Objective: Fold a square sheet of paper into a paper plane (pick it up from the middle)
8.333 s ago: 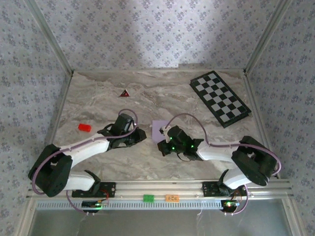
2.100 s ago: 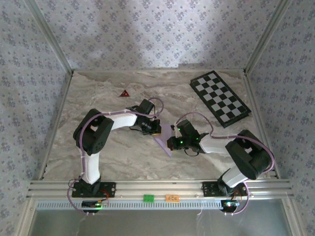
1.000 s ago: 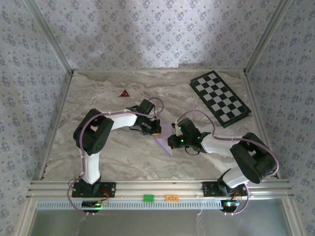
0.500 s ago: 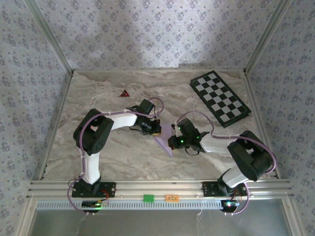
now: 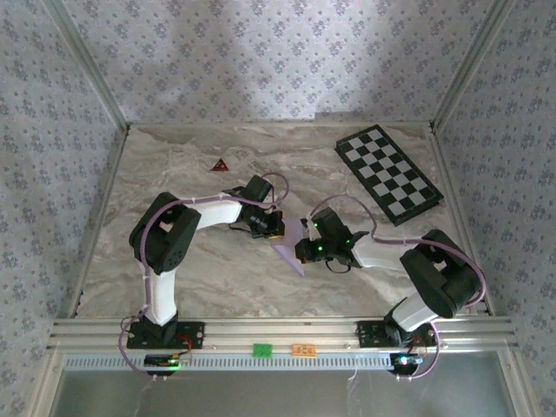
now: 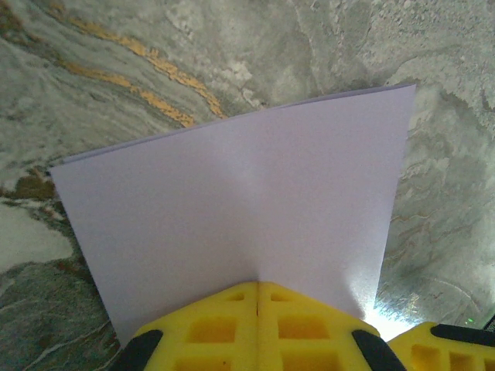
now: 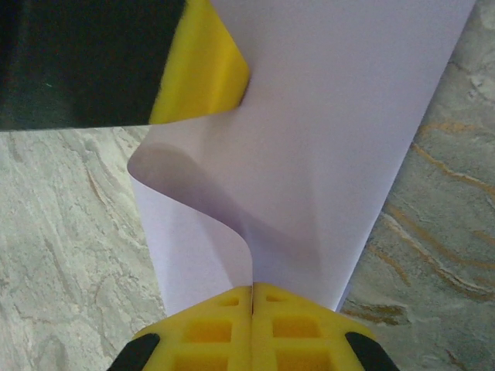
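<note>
The square sheet of paper [image 5: 291, 246], pale lilac, is held down on the marble table between both arms at the middle of the top view. My left gripper [image 5: 276, 228] is shut on its left edge; in the left wrist view the sheet [image 6: 240, 220] spreads away from the closed yellow fingers [image 6: 232, 325]. My right gripper [image 5: 304, 250] is shut on the opposite edge. In the right wrist view the paper [image 7: 325, 147] curls into an S-bend above the closed yellow fingers [image 7: 232, 328], and a yellow finger of the left gripper [image 7: 203, 69] touches it at upper left.
A black-and-white checkered board [image 5: 388, 174] lies at the back right. A small dark red triangle [image 5: 219, 164] sits at the back left. Patterned walls close in the table on three sides; an aluminium rail [image 5: 278, 330] runs along the near edge.
Since 8.3 s ago the left arm swung in from the left and its gripper took hold of the sheet. Over the last second almost nothing moved.
</note>
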`<state>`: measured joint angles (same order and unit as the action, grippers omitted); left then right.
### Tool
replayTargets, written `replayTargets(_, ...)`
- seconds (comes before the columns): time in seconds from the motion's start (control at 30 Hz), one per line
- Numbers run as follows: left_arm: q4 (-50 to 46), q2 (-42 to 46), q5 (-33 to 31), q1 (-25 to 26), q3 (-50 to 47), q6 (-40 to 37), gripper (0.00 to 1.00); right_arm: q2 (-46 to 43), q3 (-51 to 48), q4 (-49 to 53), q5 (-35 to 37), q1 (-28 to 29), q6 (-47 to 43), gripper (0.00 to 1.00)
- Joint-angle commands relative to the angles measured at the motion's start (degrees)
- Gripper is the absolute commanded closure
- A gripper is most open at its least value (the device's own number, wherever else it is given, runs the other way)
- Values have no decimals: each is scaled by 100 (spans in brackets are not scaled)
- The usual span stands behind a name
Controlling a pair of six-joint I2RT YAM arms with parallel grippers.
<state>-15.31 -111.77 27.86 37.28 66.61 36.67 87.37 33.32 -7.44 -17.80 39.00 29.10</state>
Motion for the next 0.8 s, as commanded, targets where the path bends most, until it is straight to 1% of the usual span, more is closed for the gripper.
replayTargets(0.0,-209,-109,-52,8,-35,-15,96,96,126,145,1,5,-70,100)
replayTargets(0.23,-200,-109,-45,12,-26,-12,96,115,120,239,112,3,-64,100)
replayTargets(0.57,-186,-109,-52,8,-36,-2,95,-140,70,278,128,24,-81,100)
replayTargets(0.77,-156,-117,-43,11,-58,16,96,45,78,221,83,16,-74,100)
